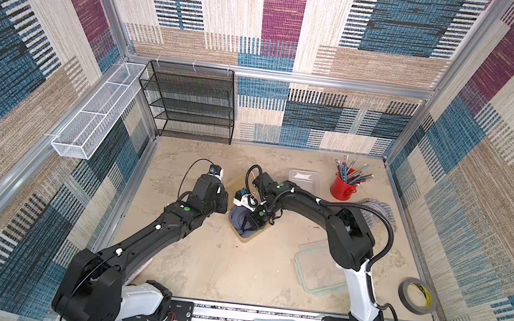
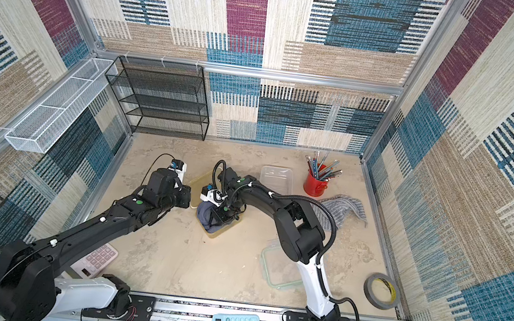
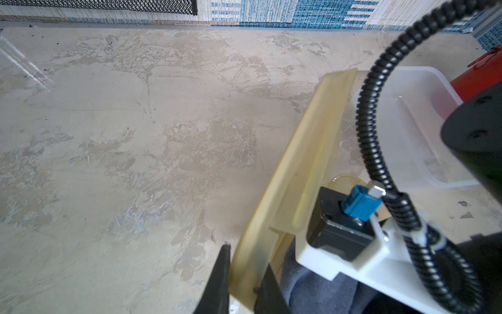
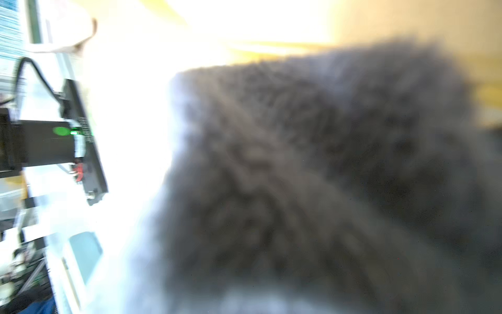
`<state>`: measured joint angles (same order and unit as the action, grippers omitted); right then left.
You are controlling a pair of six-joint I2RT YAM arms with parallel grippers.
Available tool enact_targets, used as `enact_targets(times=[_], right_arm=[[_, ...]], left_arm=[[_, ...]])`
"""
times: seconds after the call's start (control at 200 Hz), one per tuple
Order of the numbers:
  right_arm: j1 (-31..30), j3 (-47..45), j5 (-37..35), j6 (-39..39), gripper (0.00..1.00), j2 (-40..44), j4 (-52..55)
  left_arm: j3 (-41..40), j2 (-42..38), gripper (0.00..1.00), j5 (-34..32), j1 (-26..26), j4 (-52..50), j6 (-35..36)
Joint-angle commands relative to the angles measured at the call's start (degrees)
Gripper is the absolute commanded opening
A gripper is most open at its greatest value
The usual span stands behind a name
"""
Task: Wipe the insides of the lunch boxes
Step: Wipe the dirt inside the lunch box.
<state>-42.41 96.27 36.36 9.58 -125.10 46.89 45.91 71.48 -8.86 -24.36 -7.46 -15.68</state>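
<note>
Amber lunch box (image 3: 312, 152), probably light and slick, suits rim holds: left tool (image 3: 244, 266) pinches its wall, right tool (image 1: 253, 224) reaches for cloth (image 1: 237, 218) inside.

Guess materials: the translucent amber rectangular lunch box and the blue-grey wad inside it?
The translucent amber lunch box: likely plastic, smooth, slightly glossy; light passes through its moulded rim. The blue-grey wad: soft cloth, perhaps microfibre or terry; fuzzy nap, folds.
</note>
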Motion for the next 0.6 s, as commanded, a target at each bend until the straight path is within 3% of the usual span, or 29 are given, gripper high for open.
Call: enact_targets(times=[0.0,0.085,0.18,0.431,0.596], right_arm=[[-0.4,0.3,9.8,-2.0,0.16,-0.3,-1.2],[-0.4,-0.1,10.1,-3.8,0.16,0.1,-4.0],[-0.1,-0.7,5.8,-5.5,0.15,0.7,-5.8],[0.6,-1.9,-18.6,-4.7,0.16,-0.4,-0.3],[2.1,-2.5,-29.8,-4.8,0.17,0.6,0.8]], left_arm=[[0.4,-0.4,0.00,-1.0,0.0,3.7,-1.5],[0.1,-0.7,0.00,-1.2,0.0,3.8,-1.2],[-0.4,-1.4,0.00,-1.7,0.1,3.3,-0.5],[-1.6,-3.2,0.00,-3.7,0.1,2.0,1.2],[-1.8,-3.4,0.00,-4.1,0.0,1.4,2.1]])
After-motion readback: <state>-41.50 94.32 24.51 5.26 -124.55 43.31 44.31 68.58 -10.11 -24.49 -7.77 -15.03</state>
